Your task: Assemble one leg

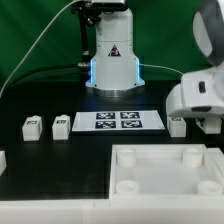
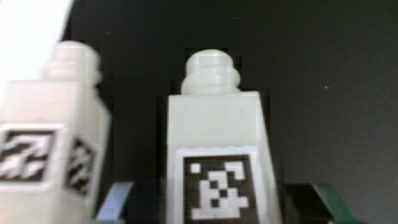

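The leg (image 2: 217,140) I am after is a small white block with a rounded knob at one end and a black-and-white tag on the face turned toward the wrist camera. It sits near the table (image 1: 60,160) edge on the exterior view's right, directly under the gripper (image 2: 219,200).

In the wrist view the leg fills the middle of the picture. One dark finger (image 2: 121,200) shows to one side of its tagged end and the other finger to the opposite side. The fingers are stopped by the leg, so I read the hand as closed, straddling the leg and gripping it.

The leg's long axis runs from the tagged end to the knob, crosswise to the line along which the fingers close. The squeeze therefore meets its two flat sides.

A second leg (image 2: 45,130) stands just beside it, parallel, with its knob pointing the same way. It lies outside the fingers but close enough that I would watch it.

In the exterior view the marker board (image 1: 118,121) lies along the middle of the table. A third leg (image 1: 60,125) and a fourth leg (image 1: 32,125) are toward the edge on the exterior view's left. The large white panel (image 1: 160,185), with round corner sockets, fills the near corner on the exterior view's right
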Available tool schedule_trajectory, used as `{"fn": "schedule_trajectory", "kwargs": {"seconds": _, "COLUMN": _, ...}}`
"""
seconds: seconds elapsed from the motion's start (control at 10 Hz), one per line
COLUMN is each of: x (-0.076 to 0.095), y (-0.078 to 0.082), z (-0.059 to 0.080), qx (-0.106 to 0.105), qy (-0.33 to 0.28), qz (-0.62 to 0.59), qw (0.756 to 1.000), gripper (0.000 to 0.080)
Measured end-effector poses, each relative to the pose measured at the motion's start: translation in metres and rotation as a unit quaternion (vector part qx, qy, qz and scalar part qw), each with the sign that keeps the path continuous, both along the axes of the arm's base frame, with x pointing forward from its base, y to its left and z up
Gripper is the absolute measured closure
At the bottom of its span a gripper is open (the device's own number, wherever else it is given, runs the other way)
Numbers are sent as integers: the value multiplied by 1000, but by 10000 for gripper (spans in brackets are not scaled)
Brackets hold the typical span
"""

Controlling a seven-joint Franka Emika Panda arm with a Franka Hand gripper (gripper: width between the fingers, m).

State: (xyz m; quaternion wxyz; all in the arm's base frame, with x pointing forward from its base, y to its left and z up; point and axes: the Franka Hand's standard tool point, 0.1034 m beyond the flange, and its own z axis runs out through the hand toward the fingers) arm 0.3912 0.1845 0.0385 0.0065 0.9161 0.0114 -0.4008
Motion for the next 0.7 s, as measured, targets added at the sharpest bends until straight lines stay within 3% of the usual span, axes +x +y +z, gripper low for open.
{"fn": "schedule_trajectory", "kwargs": {"seconds": 0.1, "x": 26, "y": -4, "z": 15, "qx": 9, "qy": -70, "qz": 7, "qw": 997, "gripper": 507}}
{"fn": "schedule_trajectory", "kwargs": {"seconds": 0.3, "x": 53, "y": -24, "z": 64, "qx": 31, "qy": -164, "qz": 24, "qw": 986, "gripper": 507}}
{"fn": "schedule_trajectory", "kwargs": {"seconds": 0.5, "x": 76, "y": -32, "z": 106, "qx": 34, "qy": -253, "qz": 26, "qw": 966, "gripper": 507}}
{"fn": "schedule_trajectory", "kwargs": {"seconds": 0.6, "x": 85, "y": -31, "z": 119, "qx": 40, "qy": -318, "qz": 21, "qw": 947, "gripper": 506}}
{"fn": "schedule_trajectory", "kwargs": {"seconds": 0.7, "x": 79, "y": -31, "z": 114, "qx": 44, "qy": -349, "qz": 21, "qw": 936, "gripper": 506}}
